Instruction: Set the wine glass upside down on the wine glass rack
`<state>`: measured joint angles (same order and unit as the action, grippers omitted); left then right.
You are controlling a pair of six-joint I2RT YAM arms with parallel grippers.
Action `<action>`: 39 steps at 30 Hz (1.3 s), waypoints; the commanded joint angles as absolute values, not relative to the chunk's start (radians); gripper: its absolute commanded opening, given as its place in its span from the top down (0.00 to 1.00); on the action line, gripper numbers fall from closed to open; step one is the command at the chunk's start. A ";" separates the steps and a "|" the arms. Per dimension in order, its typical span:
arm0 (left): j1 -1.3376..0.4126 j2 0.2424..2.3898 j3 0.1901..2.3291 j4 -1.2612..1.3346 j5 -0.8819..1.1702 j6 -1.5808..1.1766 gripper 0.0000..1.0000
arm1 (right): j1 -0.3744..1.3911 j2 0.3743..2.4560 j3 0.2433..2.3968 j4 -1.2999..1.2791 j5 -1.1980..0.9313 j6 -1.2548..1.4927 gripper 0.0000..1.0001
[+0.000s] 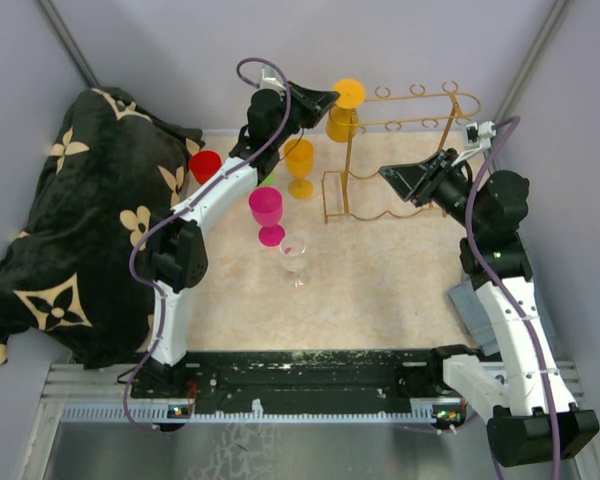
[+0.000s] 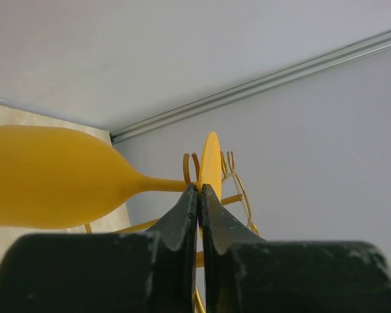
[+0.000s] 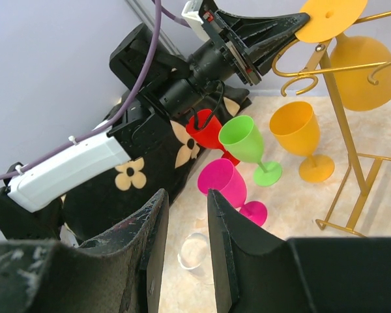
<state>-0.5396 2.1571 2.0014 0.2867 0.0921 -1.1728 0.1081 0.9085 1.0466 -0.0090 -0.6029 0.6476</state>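
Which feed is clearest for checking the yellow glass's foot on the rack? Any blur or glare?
Right wrist: clearest; right gripper's fingers blurred, wine glass and rack sharp. Left wrist: left gripper looms dark and soft, glass foot edge-on. Top external: even light, no glare, detail small.

Beige table (image 1: 380,300), wine glass rack (image 1: 347,180), orange glass (image 1: 299,160), pink glass (image 1: 266,207), clear glass (image 1: 294,255), blanket (image 1: 80,220)

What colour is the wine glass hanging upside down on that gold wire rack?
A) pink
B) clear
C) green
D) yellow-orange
D: the yellow-orange glass hangs bowl-down from the gold rack, its foot pinched in the left tool, while the pink glass, the green glass and the clear glass stand upright.
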 commanded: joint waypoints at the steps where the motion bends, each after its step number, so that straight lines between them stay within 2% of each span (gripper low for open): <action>1: -0.548 2.112 1.996 0.285 0.110 -1.168 0.90 | 0.101 0.905 1.044 0.054 -0.609 0.655 0.69; 5: -0.548 2.114 1.992 0.290 0.120 -1.167 0.82 | 0.101 0.904 1.043 0.054 -0.608 0.655 0.69; 10: -0.548 2.107 1.983 0.288 0.117 -1.165 0.78 | 0.101 0.904 1.043 0.055 -0.607 0.656 0.69; 16: -0.548 2.067 1.941 0.265 0.094 -1.149 0.67 | 0.100 0.903 1.037 0.060 -0.607 0.658 0.69; 20: -0.548 2.033 1.907 0.268 0.074 -1.135 0.64 | 0.101 0.904 1.033 0.066 -0.606 0.661 0.69; 28: -0.548 1.967 1.872 0.247 0.037 -1.074 0.64 | 0.101 0.908 1.026 0.077 -0.609 0.667 0.69; 31: -0.547 1.935 1.867 0.200 -0.006 -1.031 0.60 | 0.101 0.904 1.027 0.074 -0.610 0.666 0.69; 39: -0.538 1.823 1.766 0.115 -0.058 -0.976 0.62 | 0.101 0.897 1.020 0.078 -0.616 0.670 0.69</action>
<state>-0.5430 1.9049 1.8202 0.1665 -0.0151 -1.0317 0.1081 0.9131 1.0206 0.0219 -0.6041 0.6659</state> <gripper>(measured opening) 0.385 0.314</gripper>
